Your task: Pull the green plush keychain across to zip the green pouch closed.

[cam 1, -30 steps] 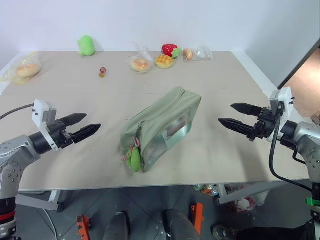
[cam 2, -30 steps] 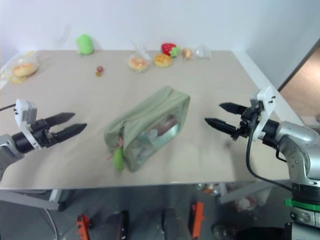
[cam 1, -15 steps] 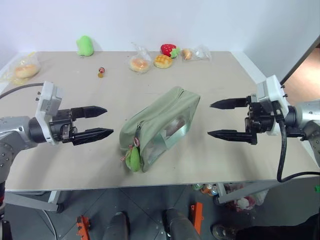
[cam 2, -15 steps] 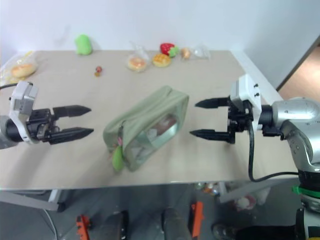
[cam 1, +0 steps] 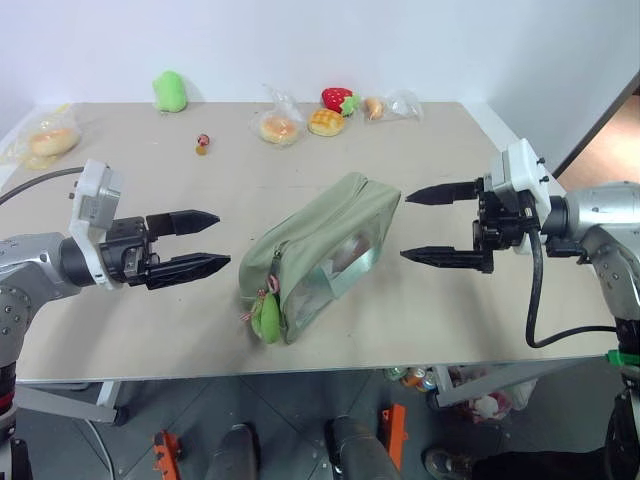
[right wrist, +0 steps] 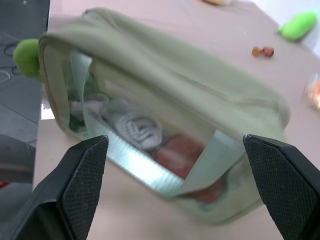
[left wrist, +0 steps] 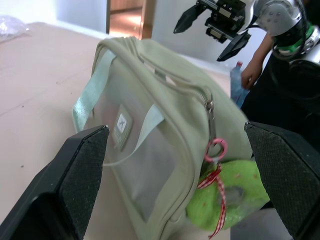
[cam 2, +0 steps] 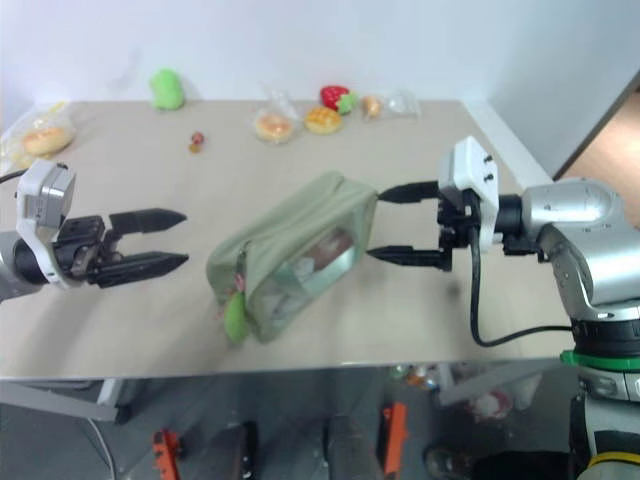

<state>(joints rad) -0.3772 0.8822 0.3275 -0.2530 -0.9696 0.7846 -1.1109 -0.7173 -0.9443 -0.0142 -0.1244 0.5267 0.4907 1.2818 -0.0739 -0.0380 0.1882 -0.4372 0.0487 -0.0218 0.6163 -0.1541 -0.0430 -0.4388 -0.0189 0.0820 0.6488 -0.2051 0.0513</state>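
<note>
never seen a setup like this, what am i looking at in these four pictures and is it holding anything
This is a humanoid robot with two arms, each ending in a two-fingered black gripper. The two wide pictures come from cameras in its head, looking down at a table. The other two come from cameras on its wrists, looking along the fingers.

In the middle lies a green pouch with a green plush keychain hanging from its zipper at the near end. Along the far edge sit a loose green plush toy, a toy strawberry and bagged buns.

The left gripper and right gripper are both open, either side of the pouch, holding nothing.
</note>
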